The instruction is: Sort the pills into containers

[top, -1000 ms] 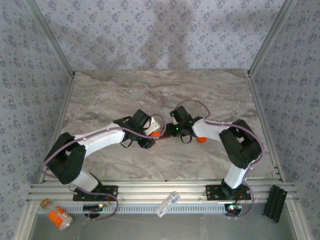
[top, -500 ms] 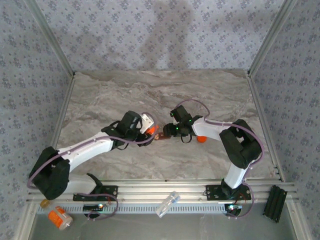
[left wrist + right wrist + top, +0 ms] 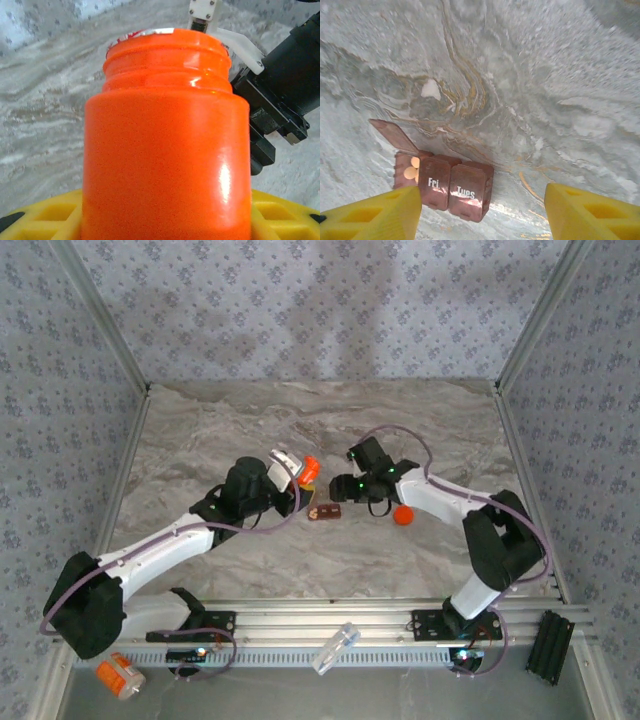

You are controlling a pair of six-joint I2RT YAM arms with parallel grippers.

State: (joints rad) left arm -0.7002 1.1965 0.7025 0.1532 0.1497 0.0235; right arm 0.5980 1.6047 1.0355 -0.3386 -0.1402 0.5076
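Note:
My left gripper [image 3: 297, 480] is shut on an uncapped orange bottle [image 3: 309, 469], held above the table just left of the box. In the left wrist view the bottle [image 3: 167, 145] stands between the yellow fingers [image 3: 45, 217], its open mouth pointing away. The containers [image 3: 325, 511] are a small red-brown box on the marble. In the right wrist view the box [image 3: 457, 187] shows shut lids marked Fri and Tues, and one open compartment with two pale pills [image 3: 411, 168]. My right gripper [image 3: 482, 215] hovers open just above it, holding nothing.
An orange round piece [image 3: 403, 516] lies beside the right forearm. On the metal ledge by the arm bases are a white-capped orange bottle [image 3: 120, 675], a clear tube [image 3: 335, 648] and a black block [image 3: 550, 645]. Patterned walls close in three sides.
The left arm has drawn the orange bottle up and back from over the box. The right gripper has opened wider and pulled slightly right, uncovering the box.

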